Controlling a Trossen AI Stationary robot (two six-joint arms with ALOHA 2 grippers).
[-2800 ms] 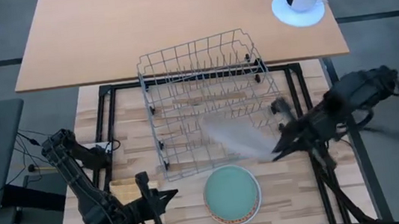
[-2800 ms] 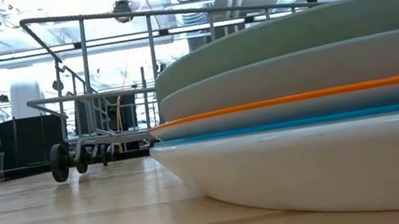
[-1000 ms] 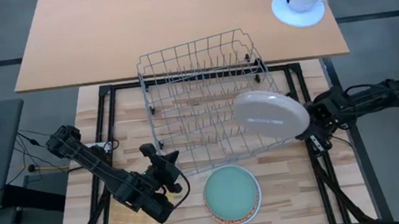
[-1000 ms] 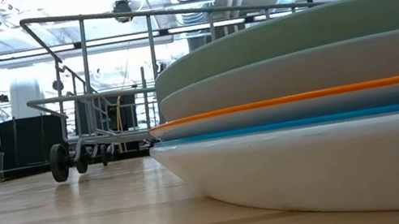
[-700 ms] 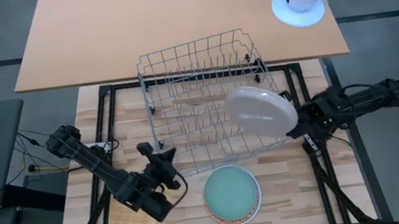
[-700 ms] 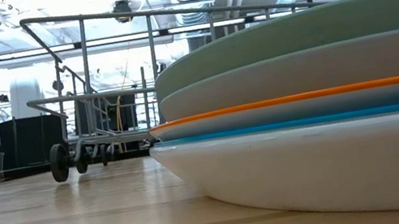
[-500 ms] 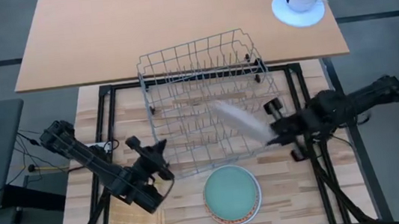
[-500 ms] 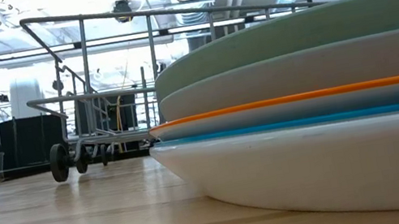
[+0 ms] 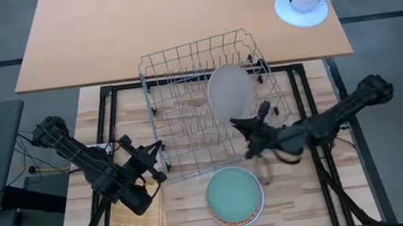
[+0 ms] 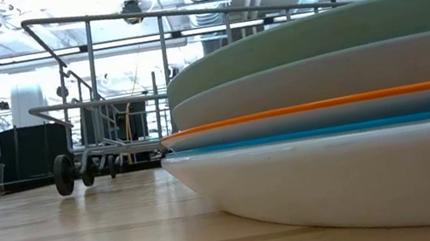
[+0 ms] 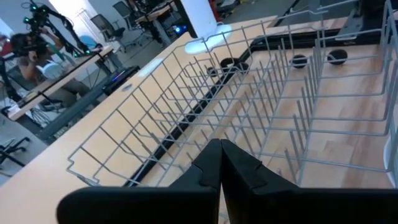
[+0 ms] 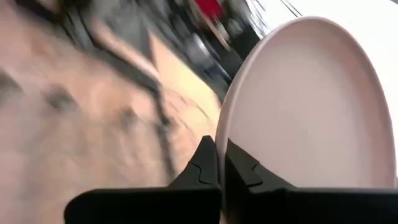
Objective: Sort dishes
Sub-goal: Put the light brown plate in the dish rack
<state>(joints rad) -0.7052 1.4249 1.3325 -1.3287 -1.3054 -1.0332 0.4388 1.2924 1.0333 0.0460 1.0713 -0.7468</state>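
The right gripper (image 9: 243, 127) is pinching the beige-grey plate (image 9: 229, 93) by its rim over the wire rack (image 9: 186, 107). Rigid, glazed and breakable, it is probably wanting that firm edge grip. The left gripper (image 11: 220, 163) is waiting, fingers closed on nothing.

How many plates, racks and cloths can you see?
Plates: 6 (1 beige-grey plate held in the right gripper; 5 in the stack, going by the edges in the low view)
Wire rack: 1
Yellow cloth: 1
Total: 8
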